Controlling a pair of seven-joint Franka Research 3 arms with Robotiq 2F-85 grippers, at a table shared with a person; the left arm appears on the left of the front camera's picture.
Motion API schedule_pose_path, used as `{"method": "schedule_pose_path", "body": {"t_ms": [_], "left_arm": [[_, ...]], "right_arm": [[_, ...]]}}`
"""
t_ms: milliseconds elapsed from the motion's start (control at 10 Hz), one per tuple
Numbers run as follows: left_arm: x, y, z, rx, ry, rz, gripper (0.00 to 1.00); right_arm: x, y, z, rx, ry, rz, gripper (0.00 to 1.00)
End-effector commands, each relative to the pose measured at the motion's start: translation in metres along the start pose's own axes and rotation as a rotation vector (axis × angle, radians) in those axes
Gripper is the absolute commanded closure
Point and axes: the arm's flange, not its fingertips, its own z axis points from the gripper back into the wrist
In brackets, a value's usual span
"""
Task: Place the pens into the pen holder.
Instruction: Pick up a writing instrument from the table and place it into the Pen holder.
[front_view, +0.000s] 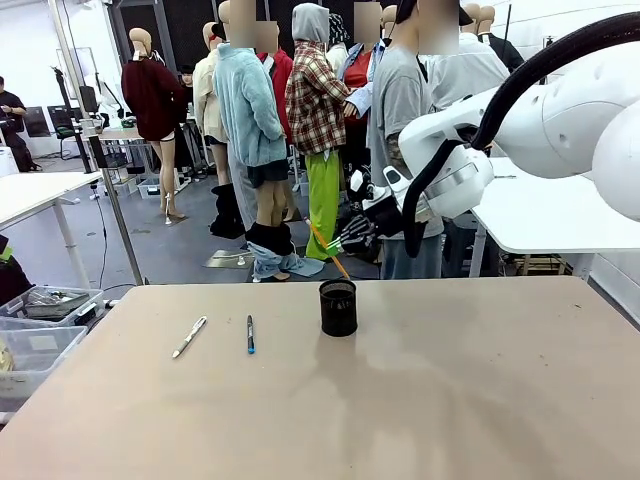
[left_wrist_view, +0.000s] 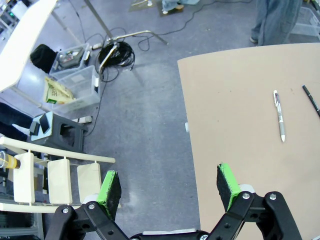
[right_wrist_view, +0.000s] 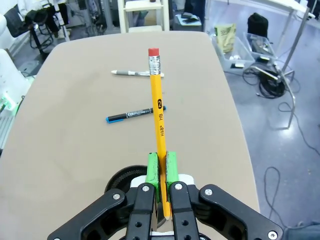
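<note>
Right black two-finger gripper with green pads (right_wrist_view: 161, 167): jaws clamped on a yellow-orange wooden pencil with a red eraser (right_wrist_view: 157, 100); it hangs in the air just above and a little to the far side of the holder; the pencil sits tilted, not upright.
Left gripper of the same make (left_wrist_view: 170, 187): jaws wide apart, nothing between them; it hovers off the table's left edge, floor below it.
Broad beige table (front_view: 480, 390): flat, matte; a person stands at the far side.
Small black wire-mesh cylindrical pen holder (front_view: 338, 307): upright, mid-table toward the far edge; cannot tell whether anything is inside.
Slim white-silver pen (front_view: 189, 337): lying flat, well left of the holder.
Dark pen with a blue end (front_view: 250, 334): lying flat between the white pen and the holder, apart from both.

Judgement: step in hand is delivering the pencil to the holder; the two pens on the table are not yet collected. Next move calls for bringing the pencil upright, centring its lower end over the holder's mouth, lowering it inside, then parting the jaws; a tilted entry could catch the rim and tip the light cup.
</note>
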Motion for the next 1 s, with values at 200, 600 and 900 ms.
{"method": "schedule_pose_path", "body": {"t_ms": [200, 600, 900], "left_arm": [[-0.001, 0.002, 0.000, 0.003, 0.001, -0.002, 0.00], [-0.001, 0.002, 0.000, 0.003, 0.001, -0.002, 0.00], [-0.001, 0.002, 0.000, 0.003, 0.001, -0.002, 0.00]], "right_arm": [[-0.007, -0.008, -0.009, 0.062, 0.006, -0.033, 1.00], [0.013, 0.011, 0.008, -0.037, 0.026, 0.021, 1.00], [0.012, 0.016, 0.001, 0.061, -0.025, 0.049, 1.00]]}}
